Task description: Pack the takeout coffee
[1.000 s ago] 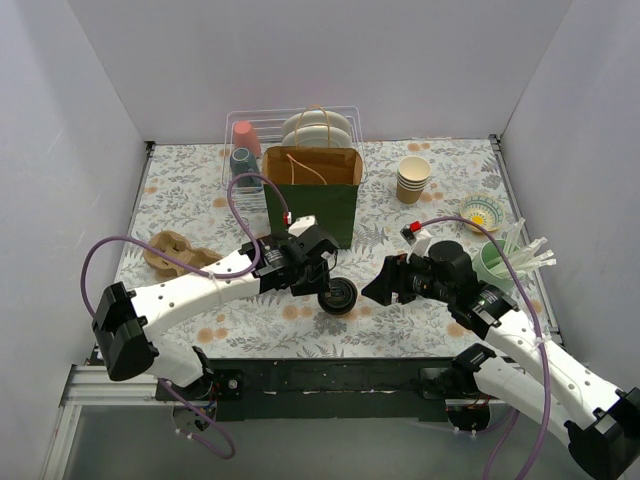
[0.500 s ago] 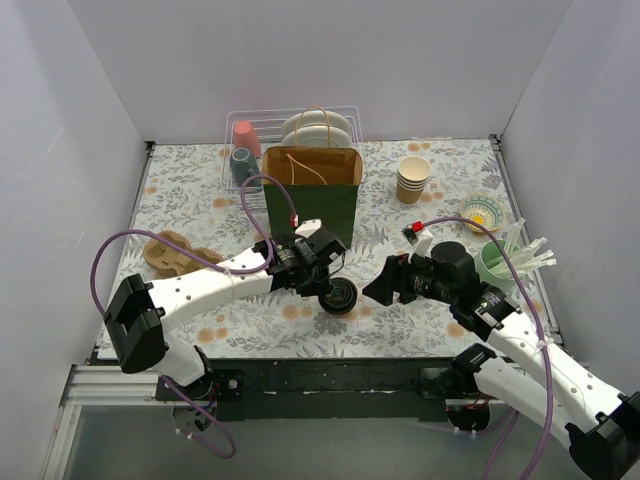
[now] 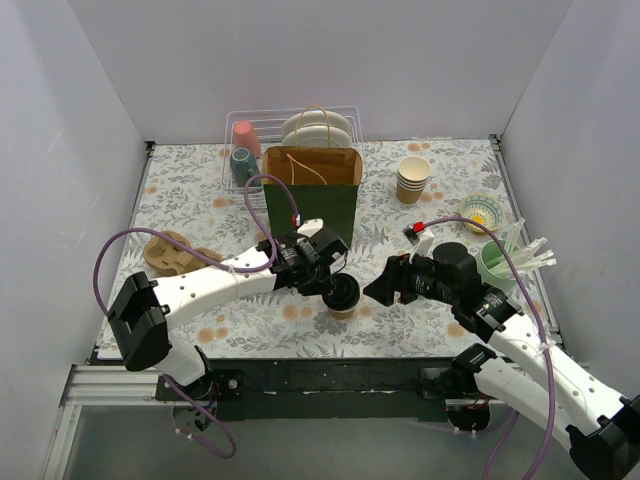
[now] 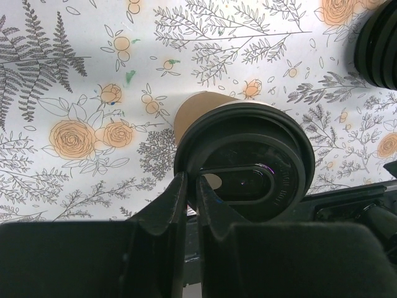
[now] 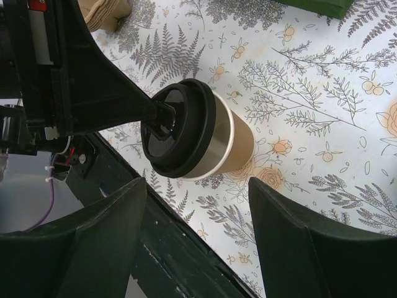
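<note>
Takeout coffee (image 3: 341, 294) pinched by lid rim in left gripper (image 4: 191, 197), lifting; right gripper (image 5: 192, 248) waiting wide open, empty. Next, right gripper moving in toward cup.

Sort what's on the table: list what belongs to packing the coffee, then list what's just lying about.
Job: coffee cup, pinched at its lid by the left gripper; green paper bag; right gripper, open.

Lying about: stack of paper cups, dish rack, cup carrier, small bowl.

The takeout coffee (image 5: 205, 139) is a brown kraft cup under a glossy black lid. The tablecloth (image 4: 93, 74) is white, printed with grey ferns and orange roses. The paper bag (image 3: 318, 205) is dark green outside, tan inside.
</note>
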Tool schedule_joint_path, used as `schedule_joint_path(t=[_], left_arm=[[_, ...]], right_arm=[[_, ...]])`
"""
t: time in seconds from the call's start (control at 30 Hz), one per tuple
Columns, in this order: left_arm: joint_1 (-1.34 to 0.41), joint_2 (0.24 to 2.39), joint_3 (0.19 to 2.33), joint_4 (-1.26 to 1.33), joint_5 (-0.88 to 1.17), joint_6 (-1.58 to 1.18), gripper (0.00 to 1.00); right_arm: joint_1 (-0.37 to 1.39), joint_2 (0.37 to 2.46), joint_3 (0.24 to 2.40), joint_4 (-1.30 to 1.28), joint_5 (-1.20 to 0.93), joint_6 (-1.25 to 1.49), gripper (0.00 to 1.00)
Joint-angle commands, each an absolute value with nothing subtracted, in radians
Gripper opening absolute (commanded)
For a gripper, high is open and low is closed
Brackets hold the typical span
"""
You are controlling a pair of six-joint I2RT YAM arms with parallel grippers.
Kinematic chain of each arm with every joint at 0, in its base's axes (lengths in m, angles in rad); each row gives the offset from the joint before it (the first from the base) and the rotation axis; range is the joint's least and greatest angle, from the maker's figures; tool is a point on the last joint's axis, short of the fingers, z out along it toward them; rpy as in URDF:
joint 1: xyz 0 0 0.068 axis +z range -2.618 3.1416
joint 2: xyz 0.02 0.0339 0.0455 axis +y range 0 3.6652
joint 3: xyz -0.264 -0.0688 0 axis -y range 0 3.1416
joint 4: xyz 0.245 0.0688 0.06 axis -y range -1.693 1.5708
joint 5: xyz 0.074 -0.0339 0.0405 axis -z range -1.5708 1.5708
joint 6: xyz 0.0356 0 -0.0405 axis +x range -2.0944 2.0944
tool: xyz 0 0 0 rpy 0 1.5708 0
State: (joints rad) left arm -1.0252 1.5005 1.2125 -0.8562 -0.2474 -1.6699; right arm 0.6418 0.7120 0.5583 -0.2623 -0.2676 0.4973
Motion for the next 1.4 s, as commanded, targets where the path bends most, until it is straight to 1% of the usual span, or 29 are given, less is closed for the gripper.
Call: schedule_joint_path(t=[0.0,0.03,0.13,0.17,0.2,0.3,0.43,0.6,0.73,0.93,1.0,1.07,1.13,1.3,1.37], left_arm=[[-1.029,1.512,1.261,-0.854,-0.276,-1.670,0.05],[-1.029,1.519,1.261,-0.856,-0.275,-1.667,0.05],[-1.029,1.522,1.267,-0.865,-0.278,-1.671,0.12],[-1.031,1.519,1.267,-0.867,-0.279,-1.675,0.16],[-1.029,1.514,1.267,-0.868,-0.282,-1.677,0.23],[-1.029,1.496,1.267,-0.867,-0.290,-1.678,0.33],[-1.029,1.476,1.255,-0.856,-0.298,-1.684,0.37],[-1.029,1.453,1.233,-0.844,-0.310,-1.683,0.37],[-1.031,1.428,1.190,-0.781,-0.293,-1.674,0.37],[-1.028,1.428,1.134,-0.733,-0.285,-1.672,0.34],[-1.025,1.436,1.109,-0.730,-0.287,-1.675,0.34],[-1.023,1.445,1.089,-0.729,-0.291,-1.681,0.33],[-1.023,1.450,1.060,-0.729,-0.298,-1.693,0.33],[-1.022,1.447,1.014,-0.713,-0.285,-1.706,0.33],[-1.022,1.445,0.996,-0.710,-0.284,-1.710,0.33]], right_arm=[[0.647,0.695,0.549,-0.225,-0.273,0.486,0.74],[0.647,0.696,0.548,-0.221,-0.273,0.486,0.74],[0.647,0.699,0.543,-0.215,-0.279,0.489,0.74],[0.647,0.698,0.542,-0.213,-0.282,0.489,0.74],[0.647,0.699,0.540,-0.213,-0.284,0.491,0.74],[0.647,0.706,0.528,-0.201,-0.284,0.497,0.74],[0.647,0.730,0.511,-0.167,-0.301,0.509,0.74],[0.649,0.768,0.505,-0.126,-0.322,0.518,0.74],[0.650,0.831,0.520,-0.085,-0.341,0.522,0.74],[0.652,0.934,0.528,-0.028,-0.344,0.518,0.73],[0.652,0.960,0.520,-0.009,-0.353,0.514,0.69],[0.652,0.997,0.511,0.020,-0.351,0.511,0.67],[0.650,1.011,0.496,0.021,-0.344,0.512,0.63],[0.652,0.997,0.427,0.051,-0.336,0.529,0.49],[0.652,0.983,0.410,0.045,-0.312,0.529,0.47]])
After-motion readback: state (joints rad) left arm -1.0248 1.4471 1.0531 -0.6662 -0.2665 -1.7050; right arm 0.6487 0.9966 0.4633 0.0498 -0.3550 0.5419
